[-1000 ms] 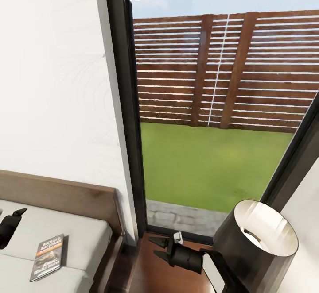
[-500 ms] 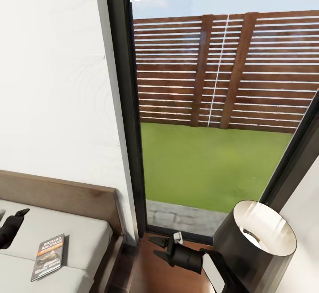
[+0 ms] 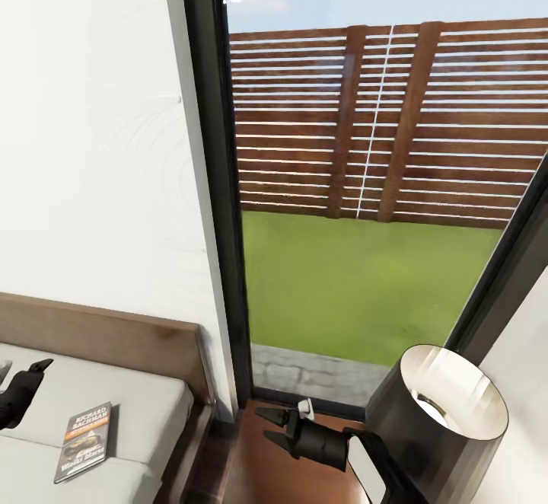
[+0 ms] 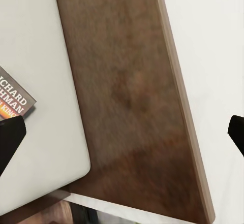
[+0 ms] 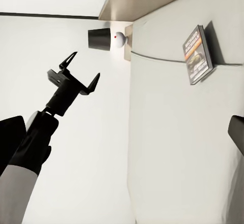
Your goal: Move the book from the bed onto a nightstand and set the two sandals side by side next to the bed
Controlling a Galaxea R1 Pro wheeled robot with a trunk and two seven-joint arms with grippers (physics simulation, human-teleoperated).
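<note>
book (image 3: 84, 441) flat on bed (image 3: 144, 401), near right edge | left gripper (image 3: 19, 393) jaws spread, empty, left of book | right gripper (image 3: 275, 428) jaws spread, empty, above nightstand (image 3: 255, 473) beside lamp (image 3: 438, 420)

Book (image 4: 14, 99) cut by frame edge

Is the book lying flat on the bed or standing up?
Flat: the book lies cover-up on the bed mattress, untouched.

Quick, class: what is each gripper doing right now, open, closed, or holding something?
Left gripper: open, empty, above the bed.
Right gripper: open, empty, beside the lamp.
</note>
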